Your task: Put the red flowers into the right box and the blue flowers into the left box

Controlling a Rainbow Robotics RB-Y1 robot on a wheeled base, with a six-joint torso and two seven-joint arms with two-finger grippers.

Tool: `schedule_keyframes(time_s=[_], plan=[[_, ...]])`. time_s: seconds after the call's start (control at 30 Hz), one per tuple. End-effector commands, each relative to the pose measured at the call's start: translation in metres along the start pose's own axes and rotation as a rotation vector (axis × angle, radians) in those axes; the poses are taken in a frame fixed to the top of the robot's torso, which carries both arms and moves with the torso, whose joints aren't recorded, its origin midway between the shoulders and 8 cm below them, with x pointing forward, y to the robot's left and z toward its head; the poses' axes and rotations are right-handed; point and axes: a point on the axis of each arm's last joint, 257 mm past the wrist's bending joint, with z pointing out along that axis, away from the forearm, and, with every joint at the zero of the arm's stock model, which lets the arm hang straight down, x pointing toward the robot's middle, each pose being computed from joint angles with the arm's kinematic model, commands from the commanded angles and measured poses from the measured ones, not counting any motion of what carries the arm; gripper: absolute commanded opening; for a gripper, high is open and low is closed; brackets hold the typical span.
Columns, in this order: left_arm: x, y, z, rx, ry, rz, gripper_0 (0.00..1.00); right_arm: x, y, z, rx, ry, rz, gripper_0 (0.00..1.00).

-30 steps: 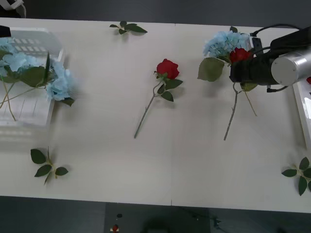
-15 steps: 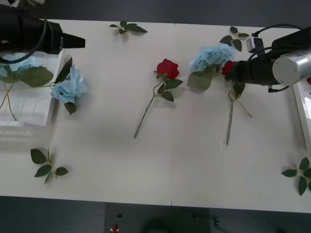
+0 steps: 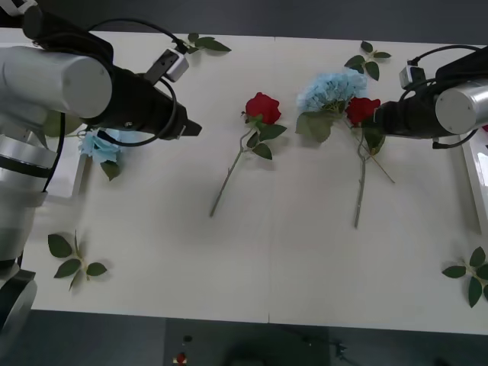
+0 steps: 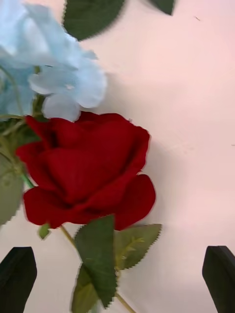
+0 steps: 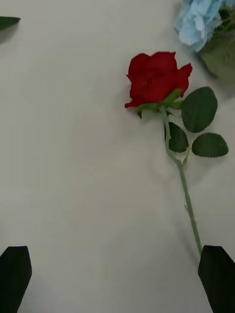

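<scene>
The right gripper (image 4: 117,279) is seen with its black fingers (image 4: 17,276) spread wide, one tip at each lower corner of its wrist view, nothing pinched. Between and just ahead of them a red rose (image 4: 85,171) lies on the bench (image 3: 290,259), its head touching a blue flower (image 4: 49,73). In the front view this gripper (image 3: 379,118) is placed at the right side of the bench, right beside that rose (image 3: 362,109), whose stem runs toward the near edge. The blue flower (image 3: 332,88) lies just to its left, their stems crossing.

The left gripper (image 5: 117,279) is also shown with fingers spread and empty. A second rose (image 5: 156,78) lies ahead of it, stem trailing toward one fingertip. From the front, this gripper (image 3: 191,128) is seen left of centre, near that rose (image 3: 263,107). Behind the left arm a blue flower (image 3: 99,145) lies at the edge of the left box (image 3: 76,179). A sliver of the right box (image 3: 474,179) is seen at the far right.

The step in hand is judged to be a reach for a red rose on each side. Next, the right fingers would need to be lowered around the rose alone, clear of the blue petals, then closed.
</scene>
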Motion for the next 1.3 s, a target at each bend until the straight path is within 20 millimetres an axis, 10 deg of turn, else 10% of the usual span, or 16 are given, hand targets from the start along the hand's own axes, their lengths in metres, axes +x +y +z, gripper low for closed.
schedule_keyframes(time_s=[0.03,0.6,0.9,0.93,1.07,1.3], plan=[[0.006,-0.010,0.019,-0.035,0.009,0.007,1.00,0.004,-0.009,0.004,0.006,-0.007,0.140,1.00],[0.019,-0.071,0.124,-0.056,-0.108,0.029,1.00,0.013,0.007,0.033,0.052,-0.051,0.251,1.00],[0.036,-0.095,0.139,-0.028,-0.071,0.071,1.00,0.005,0.022,0.046,0.044,-0.102,0.270,1.00],[0.037,-0.097,0.139,-0.025,-0.069,0.074,0.96,0.006,0.022,0.047,0.044,-0.101,0.274,1.00],[0.040,-0.103,0.141,-0.022,-0.062,0.097,0.25,-0.001,0.020,0.051,0.052,-0.126,0.272,1.00],[0.045,-0.104,0.143,-0.022,-0.055,0.103,0.01,-0.015,0.016,0.058,0.067,-0.167,0.294,1.00]])
